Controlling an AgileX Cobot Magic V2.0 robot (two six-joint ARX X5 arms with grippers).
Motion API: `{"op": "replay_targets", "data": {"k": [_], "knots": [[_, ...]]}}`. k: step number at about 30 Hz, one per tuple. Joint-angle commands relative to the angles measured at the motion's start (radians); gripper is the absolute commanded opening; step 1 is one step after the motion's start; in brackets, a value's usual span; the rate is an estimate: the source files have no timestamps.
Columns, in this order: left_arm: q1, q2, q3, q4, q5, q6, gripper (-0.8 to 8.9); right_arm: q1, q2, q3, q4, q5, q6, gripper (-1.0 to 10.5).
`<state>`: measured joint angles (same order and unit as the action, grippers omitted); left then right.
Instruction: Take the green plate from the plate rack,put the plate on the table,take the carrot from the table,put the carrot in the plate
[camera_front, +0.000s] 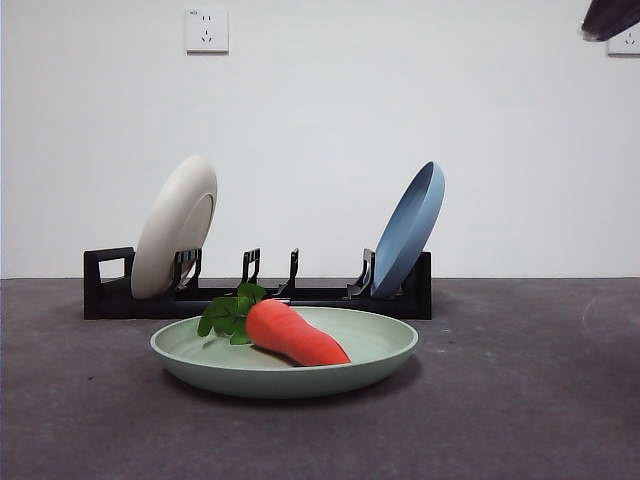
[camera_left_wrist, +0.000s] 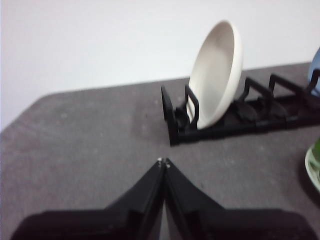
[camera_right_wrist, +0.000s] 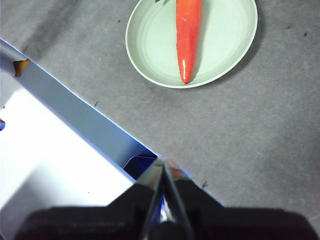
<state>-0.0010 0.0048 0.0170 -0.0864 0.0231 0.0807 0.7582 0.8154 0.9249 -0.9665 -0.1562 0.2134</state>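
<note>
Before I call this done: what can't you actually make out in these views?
- Right wrist view: carrot leaves and green plate far rim cut off by the picture edge.
- Left wrist view: blue plate and the green plate are only slivers at the edge; plate rack end cut off.
- Front view: rack's middle base hidden behind the green plate and carrot.

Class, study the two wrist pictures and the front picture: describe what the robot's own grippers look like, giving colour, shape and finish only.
Both grippers look alike. The left gripper has two matte black jaws that taper from a broad dark base to thin tips with a small pale glint at the ends. The right gripper shows the same black wedge shape. In the front view only one dark arm tip shows. No cables or markings are visible.
</note>
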Motion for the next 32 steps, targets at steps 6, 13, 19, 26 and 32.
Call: {"op": "replay_targets", "data": {"k": [6, 13, 19, 26, 32], "knots": [[0.003, -0.003, -0.013, -0.087, 0.015, -0.057, -0.03, 0.002, 0.000, -0.003, 0.003, 0.002, 0.003, 0.0], [0.003, -0.003, -0.013, -0.088, 0.008, -0.055, -0.03, 0.002, 0.000, -0.003, 0.003, 0.002, 0.003, 0.0], [0.003, -0.003, -0.013, -0.088, 0.008, -0.055, -0.03, 0.002, 0.000, -0.003, 0.003, 0.002, 0.003, 0.0], [0.003, -0.003, -0.013, -0.088, 0.008, -0.055, -0.03, 0.002, 0.000, -0.003, 0.003, 0.002, 0.003, 0.0], [0.003, -0.003, -0.013, -0.088, 0.008, -0.055, -0.03, -0.063, -0.056, -0.007, 0.060, 0.095, -0.079, 0.0]]}}
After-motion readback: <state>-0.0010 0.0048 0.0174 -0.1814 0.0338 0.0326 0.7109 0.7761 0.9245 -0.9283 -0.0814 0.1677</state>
